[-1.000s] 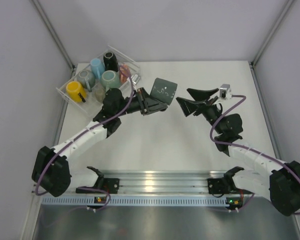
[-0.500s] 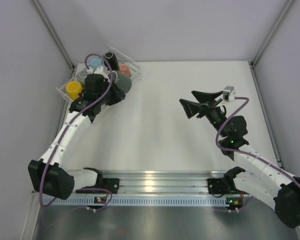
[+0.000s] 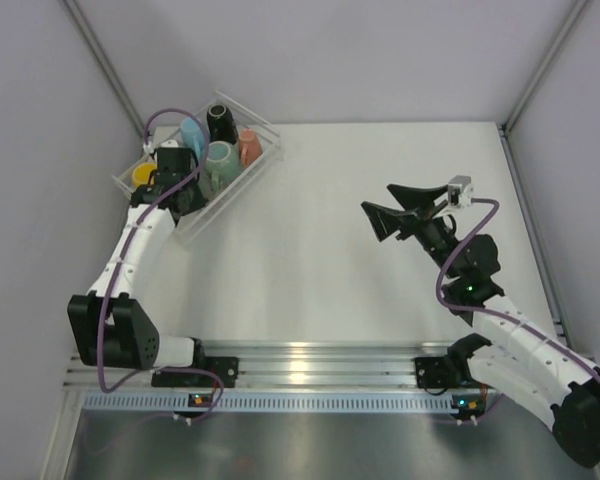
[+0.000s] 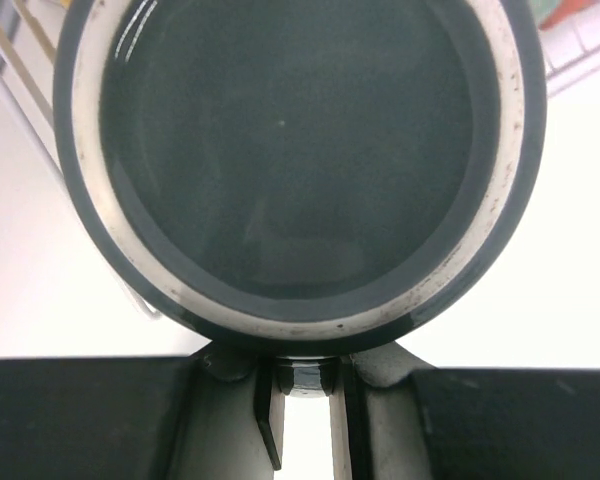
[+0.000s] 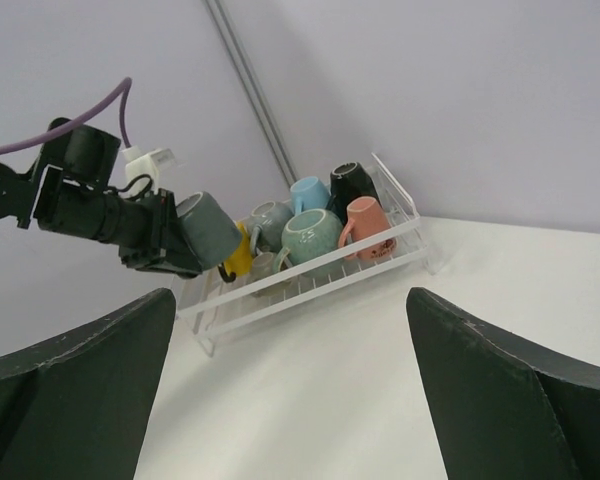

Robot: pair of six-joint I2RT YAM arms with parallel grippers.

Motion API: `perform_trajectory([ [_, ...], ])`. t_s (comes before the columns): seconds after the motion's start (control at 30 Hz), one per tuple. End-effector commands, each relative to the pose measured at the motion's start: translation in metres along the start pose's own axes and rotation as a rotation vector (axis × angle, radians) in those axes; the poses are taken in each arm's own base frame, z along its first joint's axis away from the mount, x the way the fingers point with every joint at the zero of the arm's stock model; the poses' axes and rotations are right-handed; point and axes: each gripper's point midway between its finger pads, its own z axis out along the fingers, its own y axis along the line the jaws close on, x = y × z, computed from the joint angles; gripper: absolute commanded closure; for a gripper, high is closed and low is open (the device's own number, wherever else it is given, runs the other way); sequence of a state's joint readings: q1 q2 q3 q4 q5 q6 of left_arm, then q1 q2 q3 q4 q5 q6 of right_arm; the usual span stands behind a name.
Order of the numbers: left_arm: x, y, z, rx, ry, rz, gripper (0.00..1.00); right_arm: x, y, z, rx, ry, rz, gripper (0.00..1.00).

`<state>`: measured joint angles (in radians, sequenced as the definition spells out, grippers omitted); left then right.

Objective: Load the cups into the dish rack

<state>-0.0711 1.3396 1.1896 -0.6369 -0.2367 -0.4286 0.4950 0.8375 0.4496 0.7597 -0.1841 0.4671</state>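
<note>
My left gripper (image 3: 186,192) is shut on the handle of a dark green cup (image 4: 290,150), whose base fills the left wrist view. The right wrist view shows this cup (image 5: 208,238) held tilted over the near left end of the clear dish rack (image 5: 400,245). The rack (image 3: 265,128) holds black (image 3: 221,122), light blue (image 3: 193,133), teal (image 3: 220,160), salmon pink (image 3: 249,147) and yellow (image 3: 143,173) cups. A grey-blue cup (image 5: 268,222) and a small olive cup (image 5: 270,262) also sit in it. My right gripper (image 3: 377,198) is open and empty over the table's right half.
The rack stands in the table's far left corner against the grey side wall (image 3: 40,150). A metal rail (image 3: 310,360) runs along the near edge between the arm bases. The purple cable (image 3: 165,115) loops above the left wrist.
My left arm has swung left from the table's middle to the rack, carrying the dark green cup. My right arm has drawn back slightly, still open.
</note>
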Motion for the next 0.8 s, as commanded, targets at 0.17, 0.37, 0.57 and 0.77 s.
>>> perform_trajectory([
  [0.17,-0.051,0.012,0.007,-0.102,-0.141,-0.016,1.0,-0.013,0.0,-0.005,0.012,-0.035,-0.066,0.01],
  [0.37,-0.044,0.017,0.022,-0.139,-0.114,-0.046,1.0,-0.019,0.0,-0.006,0.014,-0.047,-0.078,0.01],
  [0.57,-0.043,0.029,0.035,-0.211,-0.112,-0.11,1.0,-0.019,0.0,-0.006,0.015,-0.042,-0.087,0.01],
  [0.77,-0.048,0.03,0.041,-0.24,-0.128,-0.165,1.0,-0.02,-0.001,-0.008,0.021,-0.043,-0.095,0.0],
])
